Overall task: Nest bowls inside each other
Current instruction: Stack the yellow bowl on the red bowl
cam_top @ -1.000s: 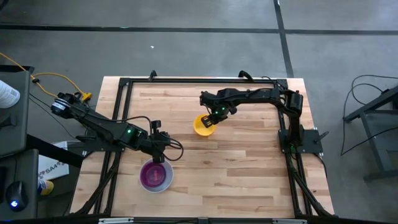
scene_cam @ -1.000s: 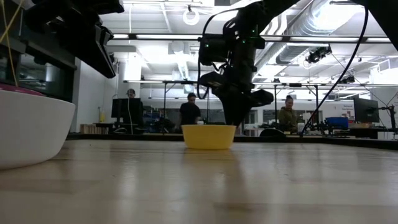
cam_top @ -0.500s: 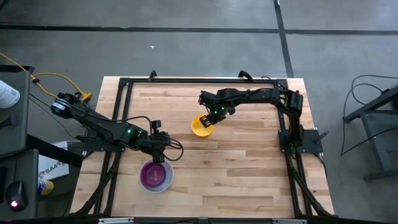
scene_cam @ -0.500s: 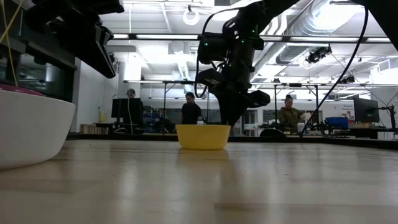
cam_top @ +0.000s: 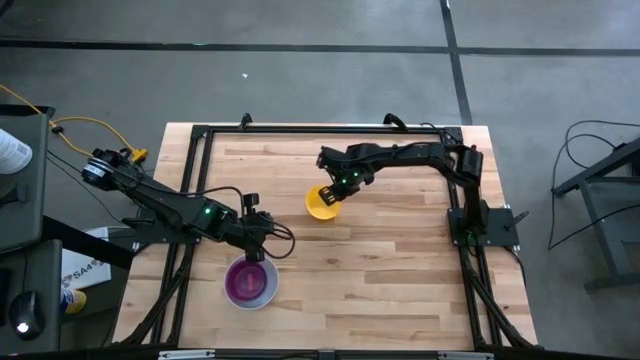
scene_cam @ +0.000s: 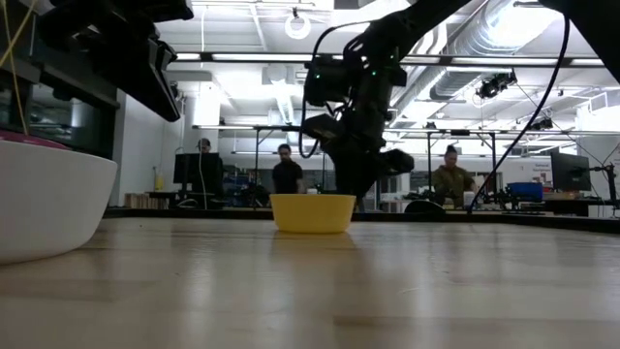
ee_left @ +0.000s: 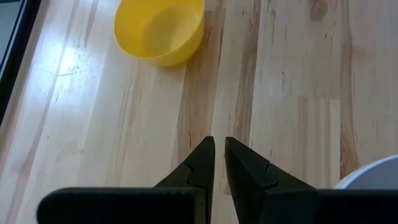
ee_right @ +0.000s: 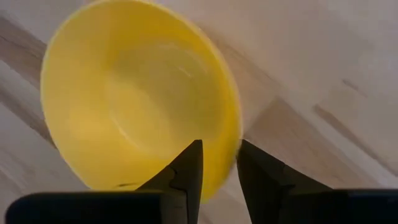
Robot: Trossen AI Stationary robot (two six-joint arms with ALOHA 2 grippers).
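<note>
A yellow bowl (cam_top: pixel 321 204) stands upright on its base near the table's middle, also seen in the low view (scene_cam: pixel 312 212). My right gripper (cam_top: pixel 336 189) reaches down at its far right rim, slightly open, one finger inside and one outside. A white bowl (cam_top: pixel 250 284) with a purple bowl (cam_top: pixel 246 281) nested in it sits near the front left. My left gripper (ee_left: pixel 219 149) hovers just beyond the white bowl's far rim (ee_left: pixel 373 177), its fingers a narrow gap apart with nothing between them. My right gripper straddles the yellow bowl's rim (ee_right: pixel 235 144) from above, slanting down, one finger inside the bowl and one outside. The outer finger (ee_right: pixel 255 168) lies against the rim. A small gap shows between the inner finger (ee_right: pixel 189 165) and the wall. The bowl rests on the table.
Black frame rails (cam_top: pixel 320 128) run along the table's edges. Bare wood (cam_top: pixel 380 260) lies between the two bowls and toward the front right. People stand in the room behind the table (scene_cam: pixel 284 174).
My right gripper has gone a little toward the table's left edge, and the yellow bowl has slid that way with it, staying upright on the wood.
</note>
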